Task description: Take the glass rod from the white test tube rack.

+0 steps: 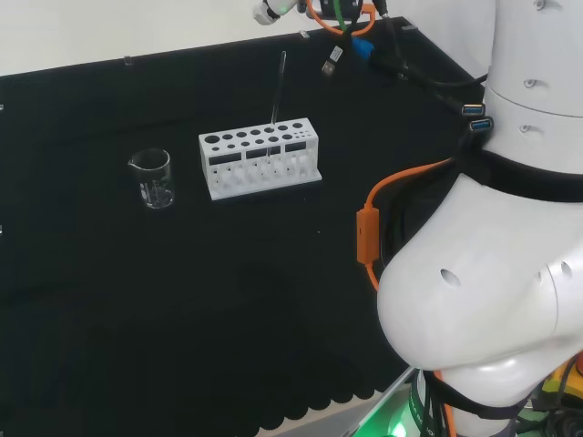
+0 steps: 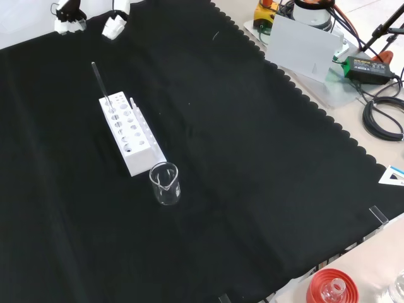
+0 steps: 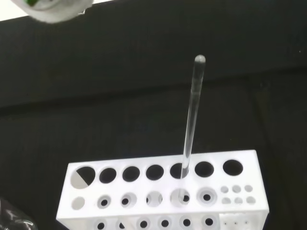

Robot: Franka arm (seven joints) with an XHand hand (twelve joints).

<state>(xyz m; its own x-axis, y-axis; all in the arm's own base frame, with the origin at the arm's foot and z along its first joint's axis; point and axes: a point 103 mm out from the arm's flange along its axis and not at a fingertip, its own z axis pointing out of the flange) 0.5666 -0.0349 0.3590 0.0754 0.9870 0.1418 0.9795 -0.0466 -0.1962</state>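
Nearest my front camera: glass beaker, then white test tube rack, glass rod upright in an inner hole. Hand above, apart; finger state I cannot tell.

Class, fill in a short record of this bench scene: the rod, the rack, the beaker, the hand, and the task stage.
glass rod: upright in a hole of the rack's back row, untouched
white test tube rack: on the black cloth
beaker: apart from the rack, left of it in the head view
hand: beyond the rack in the front view, holding nothing
task stage: rod not yet grasped
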